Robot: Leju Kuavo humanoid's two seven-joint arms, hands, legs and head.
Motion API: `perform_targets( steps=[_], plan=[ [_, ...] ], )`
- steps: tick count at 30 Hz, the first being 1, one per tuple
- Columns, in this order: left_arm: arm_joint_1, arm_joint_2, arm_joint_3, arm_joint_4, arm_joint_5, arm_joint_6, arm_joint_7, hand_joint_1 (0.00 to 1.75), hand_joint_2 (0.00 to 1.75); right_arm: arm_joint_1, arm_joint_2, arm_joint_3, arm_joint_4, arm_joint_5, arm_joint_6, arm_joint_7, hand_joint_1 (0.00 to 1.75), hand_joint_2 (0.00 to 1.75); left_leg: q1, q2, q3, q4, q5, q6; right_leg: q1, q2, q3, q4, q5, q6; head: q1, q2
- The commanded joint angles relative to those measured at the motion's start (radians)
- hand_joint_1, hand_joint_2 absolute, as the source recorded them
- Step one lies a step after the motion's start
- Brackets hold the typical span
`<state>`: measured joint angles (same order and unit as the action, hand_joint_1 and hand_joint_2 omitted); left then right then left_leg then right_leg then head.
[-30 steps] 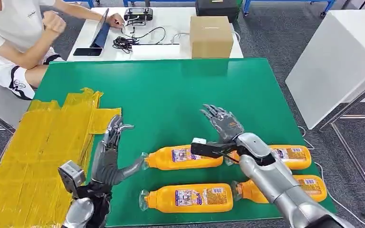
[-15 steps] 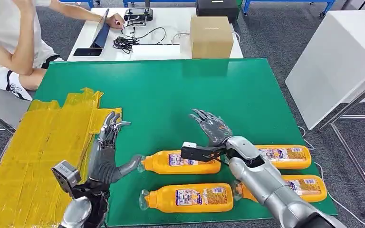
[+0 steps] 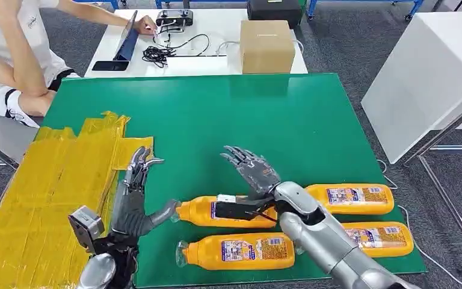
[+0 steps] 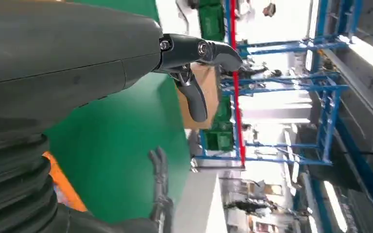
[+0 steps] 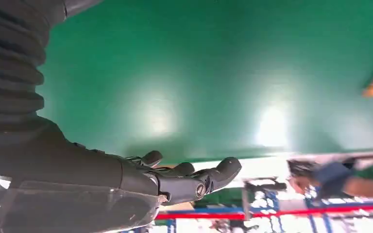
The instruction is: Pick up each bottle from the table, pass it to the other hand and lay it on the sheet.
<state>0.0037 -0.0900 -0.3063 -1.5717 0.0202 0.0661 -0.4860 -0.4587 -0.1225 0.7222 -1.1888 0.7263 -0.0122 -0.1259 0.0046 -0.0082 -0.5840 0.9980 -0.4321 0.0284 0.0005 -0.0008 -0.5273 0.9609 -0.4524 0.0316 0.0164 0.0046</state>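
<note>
Orange bottle (image 3: 225,212) lying on green table (image 3: 216,114), right hand (image 3: 249,174) spread wide above it, left hand (image 3: 133,201) open too, both empty. Reach-in stage; needs lowering and closing round the body.

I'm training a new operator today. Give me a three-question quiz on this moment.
1. How many orange bottles lie on the green table?
2. True or false: the yellow sheet already holds a bottle.
3. Which hand is above a bottle? A) left hand B) right hand

Key
1. Four.
2. False, nothing lies on it.
3. B, open over the upper left bottle; the left hand's thumb is at that bottle's cap.
</note>
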Motion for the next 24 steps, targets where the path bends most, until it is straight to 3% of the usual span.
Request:
perform_targets(
  steps=[1, 10, 14, 19, 24],
  plan=[
    [0.052, -0.016, 0.088, 0.072, -0.005, 0.019, -0.005, 0.0, 1.75, 0.085, -0.084, 0.1, -0.33, 0.001, -0.026, 0.027, 0.0, 1.75, -0.001, 0.0, 0.002, -0.001, -0.001, 0.0, -0.001, 0.0, 0.002, -0.001, -0.001, 0.0, 0.0, 0.0],
    [0.057, -0.023, 0.104, 0.087, -0.005, 0.019, -0.004, 0.0, 1.75, 0.116, -0.079, 0.082, -0.371, -0.026, -0.08, 0.004, 0.0, 1.75, -0.001, 0.0, 0.004, -0.001, -0.001, -0.001, -0.001, 0.0, 0.004, -0.002, -0.001, 0.0, 0.0, 0.0],
    [0.051, -0.022, 0.109, 0.103, -0.005, 0.02, -0.004, 0.0, 1.75, 0.118, -0.089, 0.095, -0.348, -0.103, -0.005, -0.005, 0.0, 1.75, -0.001, 0.0, 0.002, -0.001, -0.001, -0.001, -0.001, 0.0, 0.003, -0.001, -0.001, 0.0, 0.0, 0.0],
    [0.046, -0.024, 0.109, 0.112, -0.005, 0.02, -0.004, 0.0, 1.75, 0.121, -0.085, 0.1, -0.29, -0.09, -0.014, 0.006, 0.0, 1.75, 0.0, 0.0, 0.005, -0.002, -0.001, -0.001, -0.001, 0.0, 0.005, -0.003, -0.001, 0.0, 0.0, 0.0],
    [0.049, -0.031, 0.114, 0.104, 0.0, 0.023, 0.001, 0.0, 1.75, 0.137, -0.063, 0.085, -0.189, -0.018, -0.043, 0.087, 0.0, 1.75, 0.0, 0.0, 0.002, -0.002, 0.0, -0.001, 0.0, 0.0, 0.003, -0.002, 0.0, 0.0, 0.0, 0.0]
  ],
)
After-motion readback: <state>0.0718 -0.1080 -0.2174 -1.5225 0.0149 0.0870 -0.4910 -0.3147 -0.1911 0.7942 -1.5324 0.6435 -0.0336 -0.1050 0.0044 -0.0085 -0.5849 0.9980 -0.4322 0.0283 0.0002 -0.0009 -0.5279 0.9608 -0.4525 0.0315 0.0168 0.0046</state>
